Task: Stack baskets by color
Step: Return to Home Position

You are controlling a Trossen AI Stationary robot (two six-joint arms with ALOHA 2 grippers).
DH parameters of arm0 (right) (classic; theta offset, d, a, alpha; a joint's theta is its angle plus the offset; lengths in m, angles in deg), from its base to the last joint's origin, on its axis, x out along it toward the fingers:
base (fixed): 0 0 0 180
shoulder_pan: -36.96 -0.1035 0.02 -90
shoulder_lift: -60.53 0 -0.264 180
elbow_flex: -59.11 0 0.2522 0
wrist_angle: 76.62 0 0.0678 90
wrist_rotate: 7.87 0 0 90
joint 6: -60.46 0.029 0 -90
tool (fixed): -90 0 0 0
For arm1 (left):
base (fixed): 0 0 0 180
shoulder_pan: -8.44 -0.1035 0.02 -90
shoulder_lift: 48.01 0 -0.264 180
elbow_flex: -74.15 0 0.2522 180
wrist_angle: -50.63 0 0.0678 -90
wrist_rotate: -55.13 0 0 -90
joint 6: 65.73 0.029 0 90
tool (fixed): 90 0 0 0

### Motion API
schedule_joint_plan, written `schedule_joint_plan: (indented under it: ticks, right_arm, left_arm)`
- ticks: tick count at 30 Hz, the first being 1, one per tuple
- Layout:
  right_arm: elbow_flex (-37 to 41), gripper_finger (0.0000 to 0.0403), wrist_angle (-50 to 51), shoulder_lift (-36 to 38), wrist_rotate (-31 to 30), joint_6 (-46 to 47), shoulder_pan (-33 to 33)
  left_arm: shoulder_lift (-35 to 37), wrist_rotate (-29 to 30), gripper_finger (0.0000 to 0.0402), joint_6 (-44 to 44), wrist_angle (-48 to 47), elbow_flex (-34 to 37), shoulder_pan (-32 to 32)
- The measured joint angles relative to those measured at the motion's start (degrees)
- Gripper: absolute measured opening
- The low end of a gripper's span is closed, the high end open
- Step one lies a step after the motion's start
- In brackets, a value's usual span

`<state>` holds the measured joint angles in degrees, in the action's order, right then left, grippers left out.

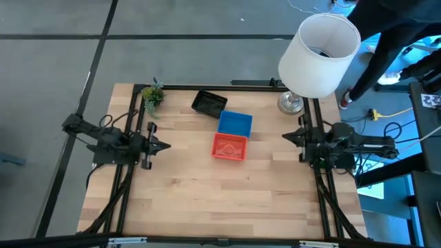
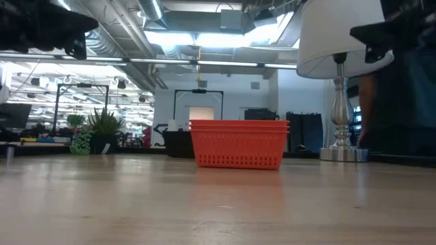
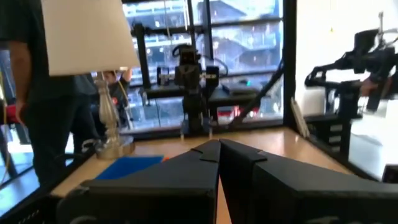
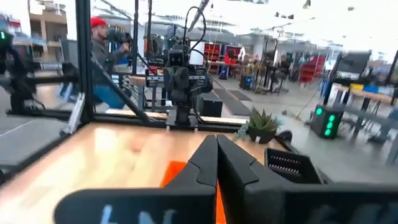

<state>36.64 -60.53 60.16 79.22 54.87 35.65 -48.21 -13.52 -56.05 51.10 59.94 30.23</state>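
Three stacks of baskets sit on the wooden table. The black baskets [image 1: 209, 102] lie at the far middle, the blue baskets [image 1: 236, 122] just right of and nearer than them, and the orange baskets [image 1: 229, 147] at the centre, touching the blue ones. In the low view the orange baskets [image 2: 238, 143] show stacked rims. My left gripper [image 1: 165, 145] is shut and empty at the table's left edge, pointing right. My right gripper [image 1: 286, 137] is shut and empty at the right edge, pointing left. Each shows in its own wrist view: my left gripper [image 3: 219, 149], my right gripper [image 4: 216, 146].
A big white lampshade [image 1: 320, 54] on a silver lamp base [image 1: 290, 103] stands at the far right corner. A small green plant [image 1: 152, 96] stands at the far left corner. A person [image 1: 386, 41] stands beyond the table's right side. Bare wood lies toward the near edge.
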Motion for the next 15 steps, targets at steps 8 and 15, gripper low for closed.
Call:
schedule_joint_plan:
  ticks: [8, 15]
  right_arm:
    - [5.83, 0.0, -4.64, 0.02, -0.01, -2.98, 0.0]
    - [8.33, 0.0, -4.36, -0.2, 0.0, -2.69, 0.0]
  left_arm:
    - [-0.02, -0.02, 0.0, -0.03, -6.05, 0.0, -2.31]
    - [-0.02, 0.19, 0.0, -0.03, -8.08, 0.0, -4.61]
